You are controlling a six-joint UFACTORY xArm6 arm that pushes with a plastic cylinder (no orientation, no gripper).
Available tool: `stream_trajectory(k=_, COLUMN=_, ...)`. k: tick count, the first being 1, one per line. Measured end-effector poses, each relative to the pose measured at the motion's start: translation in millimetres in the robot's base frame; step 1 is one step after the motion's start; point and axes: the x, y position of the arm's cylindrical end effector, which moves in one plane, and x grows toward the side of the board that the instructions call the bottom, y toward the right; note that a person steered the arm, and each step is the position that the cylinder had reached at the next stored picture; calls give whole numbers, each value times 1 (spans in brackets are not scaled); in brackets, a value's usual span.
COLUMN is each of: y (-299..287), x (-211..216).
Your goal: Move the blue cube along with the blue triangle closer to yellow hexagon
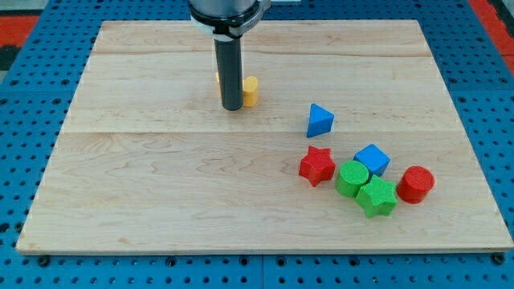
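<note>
the landmark here is the pale wooden board (161, 193), which lies on a blue pegboard surface (32, 257). nearest the board's bottom edge, toward its right side, sits a green star-shaped block (377, 197), touching a green round cylinder block (351, 177) just above and to its left. to the star's right, close to the board's right edge, stands a red round cylinder block (415, 184), a little apart from it. a red star-shaped block (317, 165) sits just left of the green cylinder. the blue cube (372, 159) rests right behind the green cylinder, seemingly touching it. further up the board, set apart from that cluster, lies the blue triangle (320, 120), a wedge-shaped block. far up the board, left of its centre, my tip (232, 107), the lower end of a straight dark rod, rests down on the wood; it carries no jaws, so there is nothing to be apart or together. just behind and left of it peeks the yellow hexagon (250, 90), mostly hidden by the rod; whether they touch i cannot tell. the blue blocks are well apart from it
</note>
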Motion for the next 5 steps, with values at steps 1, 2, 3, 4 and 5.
stream_trajectory(k=1, y=73, x=-30)
stream_trajectory(k=2, y=164, x=-31)
stream_trajectory(k=3, y=249, x=14)
stream_trajectory(k=4, y=258, x=68)
stream_trajectory(k=5, y=218, x=105)
